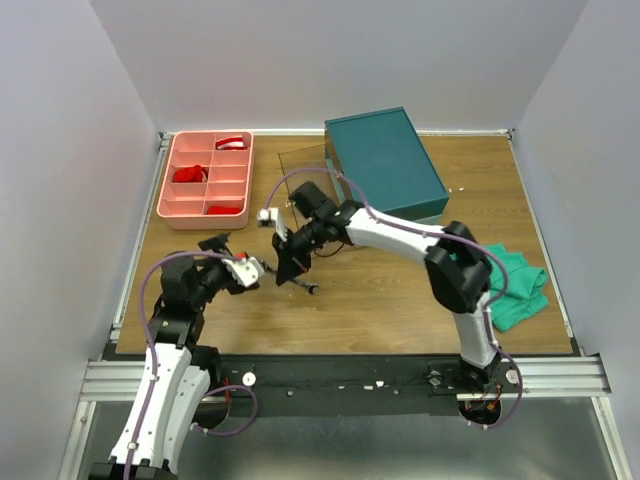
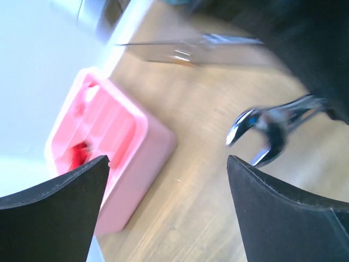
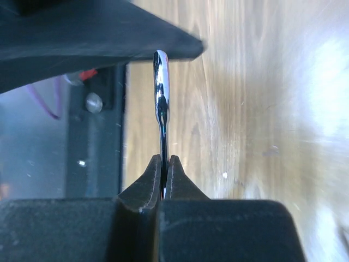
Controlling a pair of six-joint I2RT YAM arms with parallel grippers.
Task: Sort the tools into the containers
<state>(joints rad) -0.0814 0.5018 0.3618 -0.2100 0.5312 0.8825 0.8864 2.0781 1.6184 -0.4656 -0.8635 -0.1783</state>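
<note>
My right gripper (image 3: pixel 165 161) is shut on a small silver wrench (image 3: pixel 161 98), held edge-on well above the wooden table. In the top view the right gripper (image 1: pixel 289 258) sits left of centre, with the wrench (image 1: pixel 303 286) sticking out below it. My left gripper (image 1: pixel 254 271) is open and empty, just left of the wrench. In the left wrist view the gripper (image 2: pixel 168 161) faces the wrench's open jaw end (image 2: pixel 265 132). The pink divided tray (image 1: pixel 207 180) is at the back left and also shows in the left wrist view (image 2: pixel 136 158). The teal box (image 1: pixel 385 165) is at the back centre. No hammers show.
A clear plastic tray (image 1: pixel 300 172) stands between the pink tray and the teal box. Red items (image 1: pixel 188 174) lie in some pink tray compartments. A green cloth (image 1: pixel 515 285) lies at the right, beside the right arm's base. The table's front edge has a metal rail (image 1: pixel 340 375).
</note>
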